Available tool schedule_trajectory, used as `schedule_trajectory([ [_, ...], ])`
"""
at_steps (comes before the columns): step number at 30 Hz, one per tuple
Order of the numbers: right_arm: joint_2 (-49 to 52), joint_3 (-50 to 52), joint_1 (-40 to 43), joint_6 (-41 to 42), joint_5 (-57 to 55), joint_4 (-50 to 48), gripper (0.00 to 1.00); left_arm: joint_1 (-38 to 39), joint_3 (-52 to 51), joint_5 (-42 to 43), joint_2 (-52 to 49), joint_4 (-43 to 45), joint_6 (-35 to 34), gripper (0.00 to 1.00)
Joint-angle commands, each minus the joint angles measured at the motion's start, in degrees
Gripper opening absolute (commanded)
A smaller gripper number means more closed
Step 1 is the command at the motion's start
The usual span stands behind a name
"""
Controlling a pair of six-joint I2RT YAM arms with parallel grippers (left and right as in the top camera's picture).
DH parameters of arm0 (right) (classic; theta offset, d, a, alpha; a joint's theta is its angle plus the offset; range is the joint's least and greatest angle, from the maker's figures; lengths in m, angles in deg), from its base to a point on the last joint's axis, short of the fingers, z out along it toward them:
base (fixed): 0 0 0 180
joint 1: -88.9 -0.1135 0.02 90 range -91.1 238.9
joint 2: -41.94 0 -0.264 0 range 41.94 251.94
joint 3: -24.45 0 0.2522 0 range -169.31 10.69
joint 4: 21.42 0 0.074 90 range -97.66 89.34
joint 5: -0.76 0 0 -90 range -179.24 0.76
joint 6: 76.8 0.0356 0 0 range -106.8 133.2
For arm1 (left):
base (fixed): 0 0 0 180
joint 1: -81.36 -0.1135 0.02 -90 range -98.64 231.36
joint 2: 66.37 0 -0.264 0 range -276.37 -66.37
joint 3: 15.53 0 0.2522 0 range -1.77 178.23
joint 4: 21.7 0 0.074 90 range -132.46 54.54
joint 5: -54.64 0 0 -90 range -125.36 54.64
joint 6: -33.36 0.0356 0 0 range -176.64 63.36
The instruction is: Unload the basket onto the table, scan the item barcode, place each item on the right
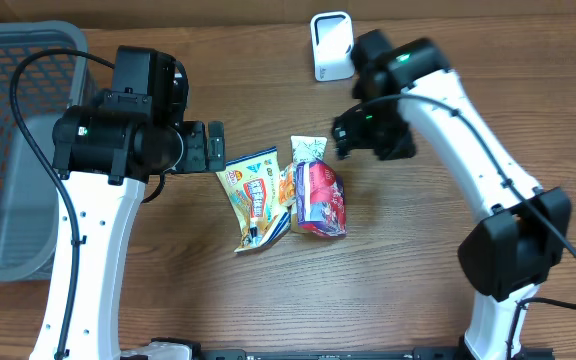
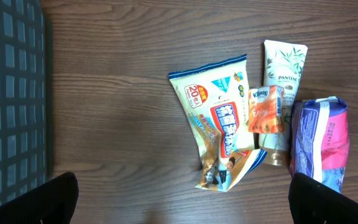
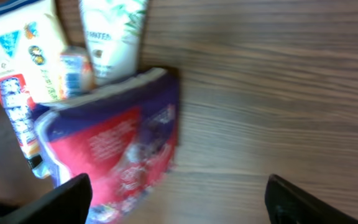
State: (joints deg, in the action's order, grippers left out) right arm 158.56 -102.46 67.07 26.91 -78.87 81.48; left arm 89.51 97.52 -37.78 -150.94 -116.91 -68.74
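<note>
Purple-red packet (image 3: 117,143) flat on worktop (image 1: 388,290), touching tube (image 2: 281,68), near yellow pouch (image 2: 216,112). Spread wide and empty: left tool (image 1: 213,147), right tool (image 3: 176,199). Risk: pinching neighbours along with packet, or presenting barcode away from scanner (image 1: 331,45).

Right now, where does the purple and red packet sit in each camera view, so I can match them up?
Overhead: the purple and red packet lies near the centre of the picture, rightmost in the item cluster.
Left wrist: the packet is at the right edge, lower half.
Right wrist: the packet is at the lower left, large in frame.
Shared landmark: the white Pantene tube, lying alongside the packet in all three.
</note>
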Motion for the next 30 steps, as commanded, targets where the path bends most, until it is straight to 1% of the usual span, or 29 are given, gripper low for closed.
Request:
schedule_trajectory([
  [1,-1.46,1.4,3.23,-8.57,8.39,0.57,0.79,-0.24,1.05,-0.59,-0.46,0.04,-0.76,1.0],
  [3,-1.46,3.87,3.96,-12.24,14.62,0.26,0.64,-0.24,1.05,-0.59,-0.46,0.04,-0.79,1.0],
  [4,-1.46,5.6,3.93,-12.5,16.28,-0.79,0.57,-0.24,1.05,-0.59,-0.46,0.04,-0.76,1.0],
  [5,-1.46,7.28,3.74,-12.41,17.07,-2.03,0.46,-0.24,1.05,-0.59,-0.46,0.07,-0.76,1.0],
  [6,-1.46,8.94,3.23,-11.98,17.55,-3.41,0.37,-0.24,1.05,-0.59,-0.46,0.04,-0.76,1.0],
  [7,-1.46,10.69,2.62,-11.47,17.9,-4.94,0.32,-0.24,1.05,-0.59,-0.46,0.04,-0.79,1.0],
  [10,-1.46,16.06,0.07,-7.54,18.01,-10.62,0.31,-0.24,1.05,-0.59,-0.46,0.04,-0.79,1.0],
  [12,-1.46,18.34,-1.75,-5.49,18.03,-13.86,0.27,-0.24,1.05,-0.61,-0.46,0.04,-0.79,1.0],
  [15,-1.46,19.02,-4.72,-2.6,18.03,-16.96,0.26,-0.24,1.05,-0.61,-0.46,0.04,-0.79,1.0],
  [18,-1.53,17.81,-6.69,-1.42,18.01,-18.21,0.26,-0.24,1.05,-0.59,-0.46,0.04,-0.79,1.0],
  [22,-1.55,13.81,-7.04,-1.27,17.86,-16.37,0.27,-0.24,1.05,-0.59,-0.46,0.04,-0.79,1.0],
  [24,-1.53,11.58,-6.86,-1.27,15.1,-14.36,0.29,-0.24,1.05,-0.61,-0.46,0.04,-0.76,0.99],
  [26,-1.55,9.35,-6.34,-1.2,9.29,-11.52,0.34,-0.24,1.05,-0.61,-0.46,0.04,-0.76,1.0],
  [28,-1.55,7.52,-5.31,-0.52,3.1,-8.39,0.43,-0.24,1.05,-0.59,-0.46,0.07,-0.79,1.0],
  [30,-1.55,7.08,-3.76,-0.33,0.24,-6.6,0.51,-0.24,1.05,-0.59,-0.46,0.04,-0.79,1.0],
])
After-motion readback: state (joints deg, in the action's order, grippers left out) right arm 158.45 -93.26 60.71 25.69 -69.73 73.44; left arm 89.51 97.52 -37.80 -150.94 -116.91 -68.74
